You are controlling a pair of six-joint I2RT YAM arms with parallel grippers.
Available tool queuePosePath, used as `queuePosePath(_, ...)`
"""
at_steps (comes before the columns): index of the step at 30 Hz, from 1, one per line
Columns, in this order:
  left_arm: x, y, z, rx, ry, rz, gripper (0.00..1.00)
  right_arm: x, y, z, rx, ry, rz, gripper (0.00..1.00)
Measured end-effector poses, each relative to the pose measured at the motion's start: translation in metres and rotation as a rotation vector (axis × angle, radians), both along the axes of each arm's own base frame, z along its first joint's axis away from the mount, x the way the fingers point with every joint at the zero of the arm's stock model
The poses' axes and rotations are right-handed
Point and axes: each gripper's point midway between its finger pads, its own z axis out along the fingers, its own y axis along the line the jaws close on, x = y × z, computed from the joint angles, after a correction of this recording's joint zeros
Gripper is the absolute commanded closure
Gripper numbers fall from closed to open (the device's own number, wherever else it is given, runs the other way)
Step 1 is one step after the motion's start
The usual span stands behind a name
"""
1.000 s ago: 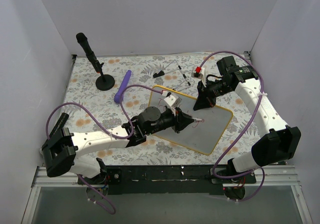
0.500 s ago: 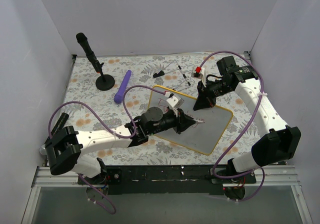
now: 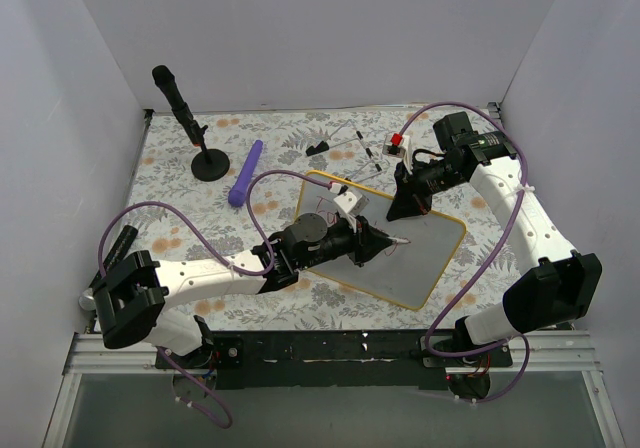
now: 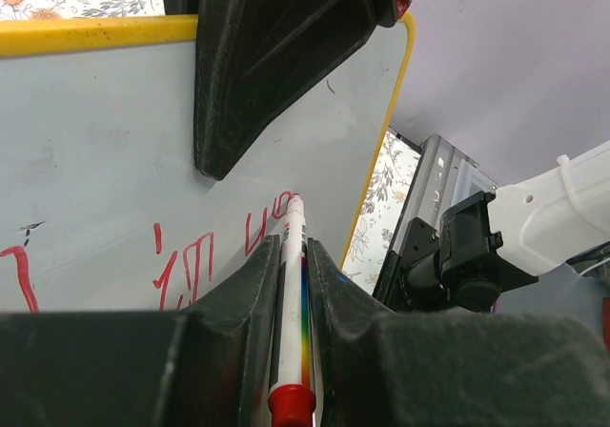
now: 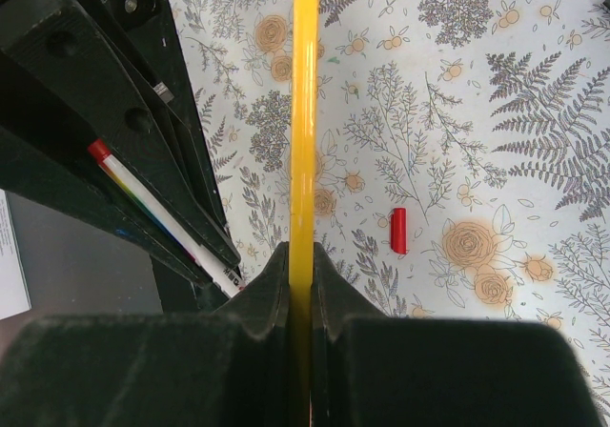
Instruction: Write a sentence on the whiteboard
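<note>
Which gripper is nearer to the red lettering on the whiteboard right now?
Left. The left gripper holds the marker with its tip at the sentence on the whiteboard; the right gripper is clamped on the board's yellow rim at the far edge, off the lettering.

My left gripper [image 3: 384,240] has little room ahead. The right gripper [image 3: 406,210], jaws clamped on the far rim of the whiteboard [image 3: 425,263], stands just beyond the tip of the marker [image 4: 290,274]. Toward its near-right corner the board lies bare, so I could pass there. Left of the board the counter [image 3: 180,223] is open up to the purple stick [image 3: 245,173] and the microphone stand [image 3: 208,163]. Small loose parts [image 3: 360,148] line the far edge.
</note>
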Motion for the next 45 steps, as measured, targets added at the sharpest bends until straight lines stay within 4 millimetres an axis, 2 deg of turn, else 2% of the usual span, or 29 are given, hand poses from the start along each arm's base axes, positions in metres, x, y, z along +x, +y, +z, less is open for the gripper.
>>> queuePosePath(10,0.002,-0.001,0.003,-0.007,-0.005,0.009,1.0,0.0,0.0,0.0,0.0,0.0,0.0,0.99)
queuePosePath(45,-0.001,0.002,-0.012,0.037,0.044,0.006,1.0,0.0,0.0,0.0,0.0,-0.002,0.001,0.99)
